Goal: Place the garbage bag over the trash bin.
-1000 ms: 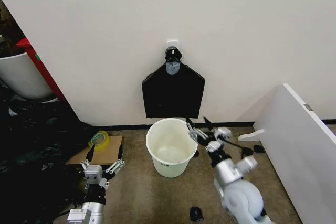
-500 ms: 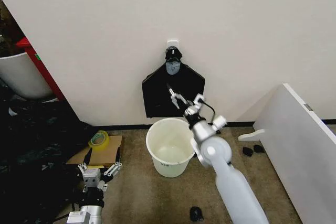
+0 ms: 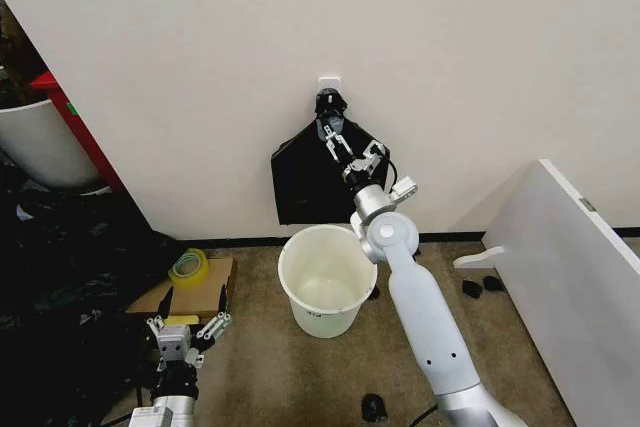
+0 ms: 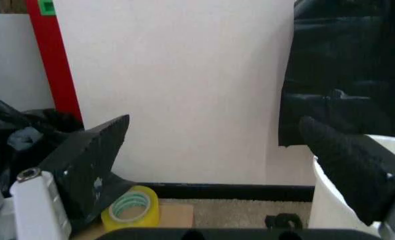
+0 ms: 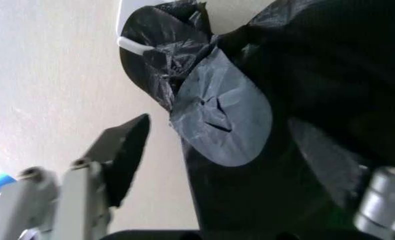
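Taking the trash bin (image 3: 325, 280) as the landmark, on the floor against the wall: to its left a yellow tape roll (image 3: 189, 265) lies on a cardboard sheet (image 3: 190, 292), and nearer the robot the left gripper (image 3: 189, 332) hovers low with its jaws spread and empty, apparently parked. The bin itself stands bare, mouth up, no liner on its rim. Directly above it the bunch of black bags (image 3: 325, 187) hangs flat on the wall from a white hook (image 3: 328, 81) (handy, since a bag pulled loose drops towards the bin). The right gripper (image 3: 339, 142) is raised to the bunch just below its knot (image 5: 164, 45), jaws apart either side of the plastic, gripping nothing yet.
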Robot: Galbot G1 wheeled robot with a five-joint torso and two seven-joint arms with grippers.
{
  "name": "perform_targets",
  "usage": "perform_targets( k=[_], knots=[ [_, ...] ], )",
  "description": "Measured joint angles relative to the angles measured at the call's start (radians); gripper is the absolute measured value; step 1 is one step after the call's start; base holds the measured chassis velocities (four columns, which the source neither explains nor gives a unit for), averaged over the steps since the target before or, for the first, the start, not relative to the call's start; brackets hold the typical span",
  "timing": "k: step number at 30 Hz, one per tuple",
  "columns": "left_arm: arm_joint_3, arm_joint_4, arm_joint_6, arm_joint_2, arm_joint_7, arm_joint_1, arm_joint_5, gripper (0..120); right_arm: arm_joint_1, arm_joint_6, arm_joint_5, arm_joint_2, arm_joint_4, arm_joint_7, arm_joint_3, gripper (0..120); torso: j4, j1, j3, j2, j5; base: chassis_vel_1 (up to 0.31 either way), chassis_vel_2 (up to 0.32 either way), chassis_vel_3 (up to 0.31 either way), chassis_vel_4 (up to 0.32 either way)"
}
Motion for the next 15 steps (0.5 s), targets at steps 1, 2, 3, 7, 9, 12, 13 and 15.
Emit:
perform_targets(
  k=[1,2,3,7,9,12,13,15],
  knots=[
    [0.001,0.000,0.000,-0.002,0.000,0.000,0.001,100,-0.001,0.000,0.000,-0.001,0.000,0.000,0.000,71,0.0000,0.000,0.000,0.000,0.0000,0.000,0.000,0.000,0.000],
    [0.002,0.000,0.000,-0.003,-0.001,-0.001,0.002,100,-0.002,0.000,0.000,-0.001,0.002,0.000,-0.001,64,0.0001,0.000,0.000,0.000,0.0000,0.000,0.000,0.000,0.000],
    [0.003,0.000,0.000,-0.003,-0.002,-0.001,0.003,100,-0.002,0.000,0.000,0.000,0.005,0.000,-0.001,59,0.0001,0.000,0.000,0.000,0.0000,0.000,0.000,0.000,0.000],
    [0.004,0.000,0.000,-0.001,-0.006,-0.001,0.006,100,-0.003,0.002,0.000,0.002,0.011,0.001,-0.001,44,0.0001,0.000,0.000,0.000,0.0000,0.000,0.000,0.000,0.000],
    [0.004,0.000,0.000,0.000,-0.007,0.001,0.007,100,-0.004,0.003,0.000,0.001,0.011,0.001,-0.001,41,0.0001,0.000,0.000,0.000,0.0000,0.000,0.000,0.000,0.000],
    [0.001,-0.001,-0.002,-0.002,-0.007,0.001,0.008,100,-0.008,0.005,-0.002,0.000,0.012,0.001,-0.002,30,0.0001,0.000,0.000,0.000,0.0000,0.000,0.000,0.000,0.000],
    [-0.001,-0.003,-0.002,-0.005,-0.007,0.001,0.008,100,-0.011,0.006,-0.003,0.000,0.013,0.001,-0.002,26,0.0001,0.000,0.000,0.000,0.0000,0.000,0.000,0.000,0.000],
    [-0.003,-0.008,-0.003,-0.012,-0.007,0.001,0.010,100,-0.020,0.009,-0.005,-0.006,0.022,-0.002,-0.002,15,0.0001,0.000,0.000,0.000,0.0000,0.000,0.000,0.000,0.000]
  ],
)
